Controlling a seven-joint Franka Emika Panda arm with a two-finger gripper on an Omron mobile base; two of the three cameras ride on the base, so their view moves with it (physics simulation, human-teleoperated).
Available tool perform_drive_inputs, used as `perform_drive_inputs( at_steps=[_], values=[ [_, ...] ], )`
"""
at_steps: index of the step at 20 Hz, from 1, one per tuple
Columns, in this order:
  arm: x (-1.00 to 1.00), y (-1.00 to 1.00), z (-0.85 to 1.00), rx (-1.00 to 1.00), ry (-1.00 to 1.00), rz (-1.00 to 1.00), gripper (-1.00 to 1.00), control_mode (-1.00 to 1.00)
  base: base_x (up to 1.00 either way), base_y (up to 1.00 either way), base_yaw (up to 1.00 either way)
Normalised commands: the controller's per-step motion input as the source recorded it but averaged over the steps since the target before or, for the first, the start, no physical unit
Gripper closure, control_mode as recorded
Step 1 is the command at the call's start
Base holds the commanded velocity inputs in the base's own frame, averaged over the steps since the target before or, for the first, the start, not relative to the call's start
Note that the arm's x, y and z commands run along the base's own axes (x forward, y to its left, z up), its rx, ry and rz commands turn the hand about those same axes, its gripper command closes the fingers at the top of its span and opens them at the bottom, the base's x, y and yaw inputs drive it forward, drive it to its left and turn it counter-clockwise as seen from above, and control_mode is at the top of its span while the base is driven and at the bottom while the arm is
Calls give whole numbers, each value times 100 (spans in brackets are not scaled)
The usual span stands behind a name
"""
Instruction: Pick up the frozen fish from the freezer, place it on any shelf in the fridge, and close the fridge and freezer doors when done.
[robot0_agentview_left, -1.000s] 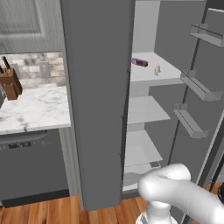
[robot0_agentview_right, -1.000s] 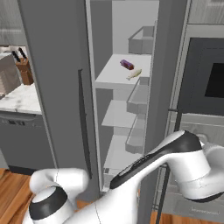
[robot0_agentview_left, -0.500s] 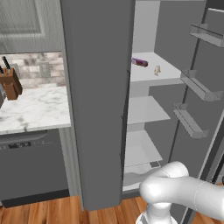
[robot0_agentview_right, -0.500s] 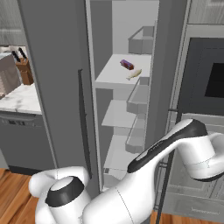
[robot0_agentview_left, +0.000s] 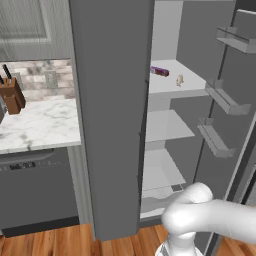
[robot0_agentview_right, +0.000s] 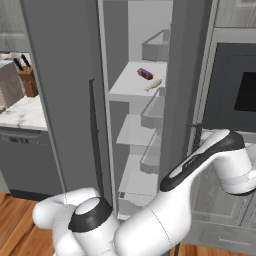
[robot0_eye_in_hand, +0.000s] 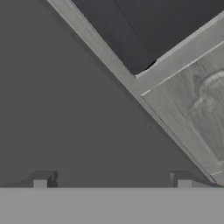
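Note:
The frozen fish (robot0_agentview_left: 179, 80) (robot0_agentview_right: 153, 85) lies on the top shelf (robot0_agentview_left: 165, 86) (robot0_agentview_right: 125, 86) of the fridge, beside a small purple can (robot0_agentview_left: 160, 71) (robot0_agentview_right: 145, 74). The fridge door (robot0_agentview_left: 222, 102) (robot0_agentview_right: 182, 75) stands wide open, its bins facing in. The freezer door (robot0_agentview_left: 110, 125) (robot0_agentview_right: 60, 100) looks shut, so the freezer's inside is hidden. My arm (robot0_agentview_right: 200, 160) bends round to the right of the open fridge door. In the hand view my gripper (robot0_eye_in_hand: 111, 184) is open, close against a flat dark grey panel (robot0_eye_in_hand: 65, 109), with nothing between the fingertips (robot0_eye_in_hand: 40, 183).
A wall oven (robot0_agentview_right: 240, 85) (robot0_eye_in_hand: 153, 26) and pale cabinet fronts (robot0_eye_in_hand: 197, 100) stand right of the fridge. Left of the appliance are a marble counter (robot0_agentview_left: 40, 125) with a knife block (robot0_agentview_left: 11, 95) (robot0_agentview_right: 29, 82) and a dishwasher (robot0_agentview_left: 35, 185) below. Lower fridge shelves (robot0_agentview_left: 165, 127) are bare.
The arm's elbow has swung further right and up beside the open fridge door. Fish, can and the freezer door have stayed put; the fridge door has swung slightly inward. The jaws have stayed open.

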Motion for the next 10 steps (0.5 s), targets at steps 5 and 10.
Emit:
perform_drive_inputs(
  at_steps=[5, 10],
  values=[
    [56, 99, 0, 6, 0, 23, -100, -100, 0, 0, 0],
    [53, 100, 0, 5, -2, 20, -100, -100, 0, 0, 0]
  ],
)
